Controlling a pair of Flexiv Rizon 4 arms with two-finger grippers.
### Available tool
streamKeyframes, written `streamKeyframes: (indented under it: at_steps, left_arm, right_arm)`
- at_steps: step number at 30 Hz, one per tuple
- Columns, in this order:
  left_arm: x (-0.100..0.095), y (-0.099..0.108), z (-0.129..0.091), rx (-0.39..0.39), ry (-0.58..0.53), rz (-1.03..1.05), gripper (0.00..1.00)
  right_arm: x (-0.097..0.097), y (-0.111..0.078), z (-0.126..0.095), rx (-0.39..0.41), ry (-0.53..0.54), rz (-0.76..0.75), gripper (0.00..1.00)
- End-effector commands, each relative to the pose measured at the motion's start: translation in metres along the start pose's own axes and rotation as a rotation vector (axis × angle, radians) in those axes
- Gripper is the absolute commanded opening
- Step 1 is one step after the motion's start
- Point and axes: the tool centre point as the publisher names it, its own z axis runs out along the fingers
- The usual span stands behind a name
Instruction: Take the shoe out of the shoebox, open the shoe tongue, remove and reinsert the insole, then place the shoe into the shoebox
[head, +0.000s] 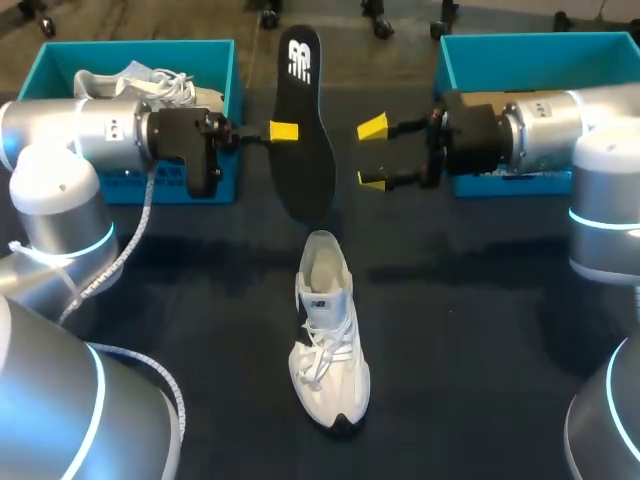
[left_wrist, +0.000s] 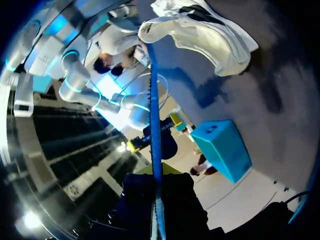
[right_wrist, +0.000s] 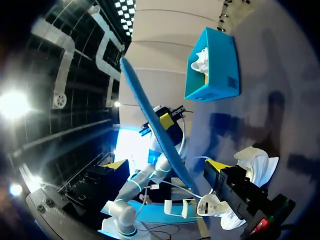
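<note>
A black insole (head: 305, 120) with a white logo hangs in the air above the table, and my left gripper (head: 284, 131) is shut on its left edge. The left wrist view shows this insole (left_wrist: 154, 115) edge-on as a thin blue strip between the fingers of the left gripper (left_wrist: 156, 187). My right gripper (head: 372, 153) stands open just right of the insole, without touching it. In the right wrist view the insole (right_wrist: 145, 112) runs across ahead of the right gripper (right_wrist: 166, 165). The white shoe (head: 328, 345) lies on the dark table below, toe toward me.
A blue shoebox (head: 140, 47) at the back left holds another white shoe (head: 150, 85). A second blue shoebox (head: 540, 40) stands at the back right behind my right arm. Dark table surface lies around the shoe.
</note>
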Motion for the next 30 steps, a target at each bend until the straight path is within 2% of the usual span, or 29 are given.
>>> streamKeyframes:
  at_steps: [1, 8, 9, 11, 20, 25, 30]
  left_arm:
    - [0.001, 0.001, 0.003, -0.019, -0.005, -0.089, 0.00]
    - [0.001, 0.004, 0.000, -0.049, 0.037, -0.249, 0.00]
    - [-0.002, 0.004, -0.001, -0.011, 0.022, -0.220, 0.00]
    - [-0.002, 0.004, -0.001, -0.011, 0.022, -0.220, 0.00]
    - [-0.002, 0.004, -0.001, -0.011, 0.022, -0.220, 0.00]
    - [0.008, 0.004, 0.002, -0.049, 0.081, -0.393, 0.00]
    - [0.006, 0.001, 0.000, -0.068, 0.113, -0.444, 0.00]
  right_arm:
    - [-0.002, 0.001, 0.005, -0.003, -0.008, -0.015, 1.00]
    - [-0.002, 0.003, 0.013, 0.002, -0.035, -0.066, 1.00]
    - [-0.002, 0.003, 0.015, 0.008, -0.038, -0.069, 1.00]
    - [-0.001, 0.001, 0.015, 0.011, -0.074, -0.066, 1.00]
    - [-0.001, 0.001, 0.015, 0.011, -0.074, -0.066, 1.00]
    - [0.003, 0.004, 0.026, 0.032, -0.086, -0.079, 1.00]
    - [-0.003, 0.004, 0.034, 0.029, -0.092, -0.080, 1.00]
